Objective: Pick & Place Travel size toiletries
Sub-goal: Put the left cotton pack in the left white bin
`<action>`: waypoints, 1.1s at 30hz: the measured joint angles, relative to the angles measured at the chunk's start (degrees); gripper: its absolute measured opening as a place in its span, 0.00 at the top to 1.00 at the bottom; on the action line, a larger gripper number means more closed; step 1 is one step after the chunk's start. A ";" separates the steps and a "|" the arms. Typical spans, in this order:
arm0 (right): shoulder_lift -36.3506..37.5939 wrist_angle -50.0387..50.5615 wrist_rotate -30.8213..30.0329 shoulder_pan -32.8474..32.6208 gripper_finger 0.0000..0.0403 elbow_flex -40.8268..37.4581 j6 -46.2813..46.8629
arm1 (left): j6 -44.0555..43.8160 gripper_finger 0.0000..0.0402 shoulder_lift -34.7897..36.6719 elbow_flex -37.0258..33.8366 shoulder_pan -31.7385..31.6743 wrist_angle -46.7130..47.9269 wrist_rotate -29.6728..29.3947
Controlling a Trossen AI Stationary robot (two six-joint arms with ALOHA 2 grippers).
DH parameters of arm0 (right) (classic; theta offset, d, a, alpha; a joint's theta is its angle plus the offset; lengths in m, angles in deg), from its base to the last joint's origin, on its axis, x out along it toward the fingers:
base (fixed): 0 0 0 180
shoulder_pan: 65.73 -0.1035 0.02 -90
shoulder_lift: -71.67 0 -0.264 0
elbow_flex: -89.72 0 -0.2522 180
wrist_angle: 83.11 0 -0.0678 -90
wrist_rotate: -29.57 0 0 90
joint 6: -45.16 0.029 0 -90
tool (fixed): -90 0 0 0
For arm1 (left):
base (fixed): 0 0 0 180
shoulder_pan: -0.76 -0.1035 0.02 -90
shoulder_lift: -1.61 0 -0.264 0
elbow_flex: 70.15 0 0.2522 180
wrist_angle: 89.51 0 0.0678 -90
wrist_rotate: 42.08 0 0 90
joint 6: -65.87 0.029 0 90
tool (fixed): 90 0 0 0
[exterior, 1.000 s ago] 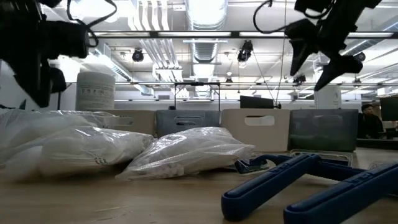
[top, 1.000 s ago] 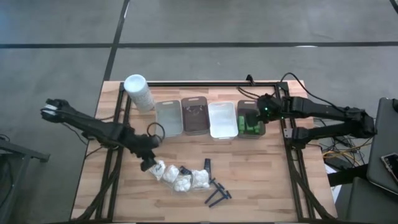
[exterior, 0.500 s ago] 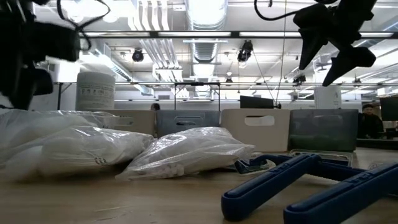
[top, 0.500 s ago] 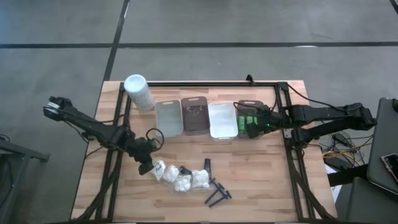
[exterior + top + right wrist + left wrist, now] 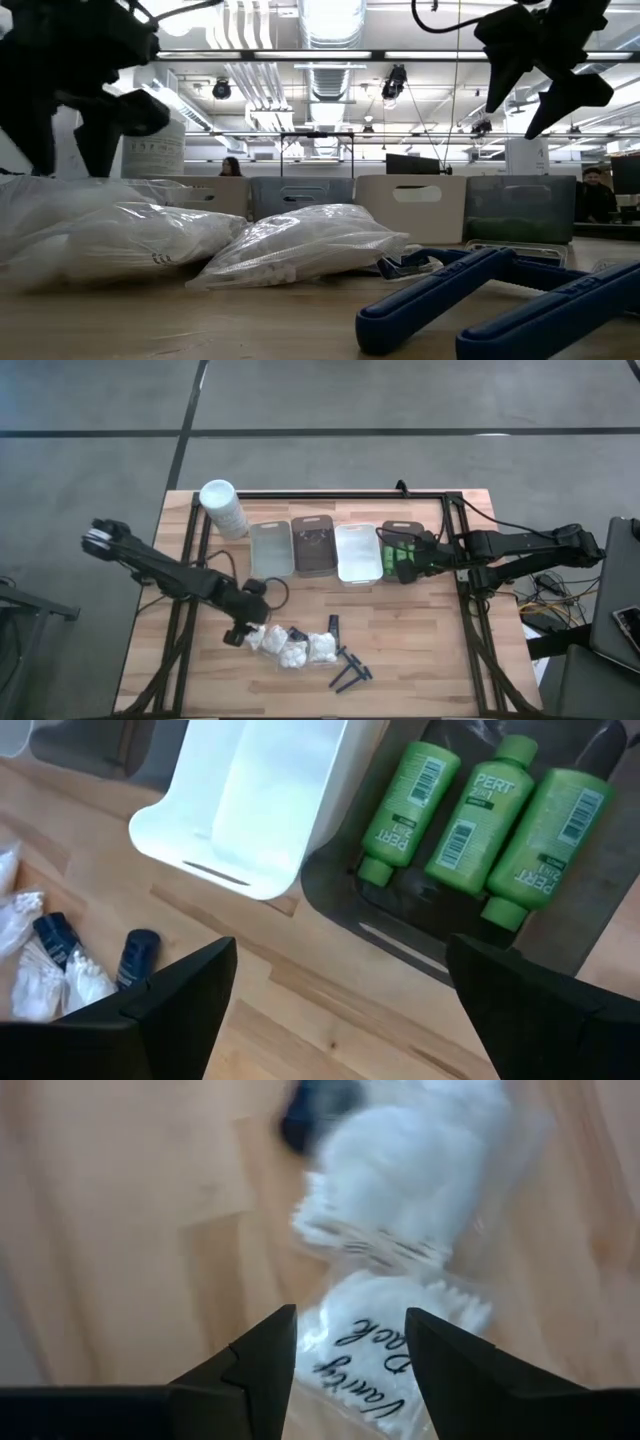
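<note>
Several white lumpy packets (image 5: 290,648) lie in a heap on the table's near middle, with dark blue razors (image 5: 348,671) and small black blocks (image 5: 333,625) beside them. My left gripper (image 5: 238,632) hangs open at the heap's left end. In the left wrist view its fingers stand either side of a printed packet (image 5: 372,1370); whether they touch it I cannot tell. Three green bottles (image 5: 480,805) lie on their sides in the dark grey tray (image 5: 400,925). My right gripper (image 5: 340,990) is wide open above that tray's near edge.
A row of trays stands across the far middle: grey (image 5: 270,548), brown (image 5: 313,545), white (image 5: 357,550) and dark grey (image 5: 400,530). A tall white cylinder (image 5: 222,507) stands at the far left. Bare wood lies at the near left and near right.
My left gripper has shifted a little toward the table's right, onto the left end of the packet heap, and has turned about. My right gripper moved slightly toward the near edge over the tray of green bottles, then kept still. The packets, razors and bottles have not moved.
</note>
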 joint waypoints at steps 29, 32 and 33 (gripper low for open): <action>0.00 0.22 0.00 -2.73 0.11 -0.99 3.94 | 18.80 0.98 -16.62 9.19 -9.04 3.69 19.62; 0.00 0.26 0.00 -2.73 0.13 -1.20 3.43 | 17.12 0.99 -15.58 10.31 -8.87 5.86 17.80; 0.00 0.22 0.00 -2.73 0.14 -1.20 3.21 | 16.80 0.99 -14.88 11.07 -8.84 7.48 16.67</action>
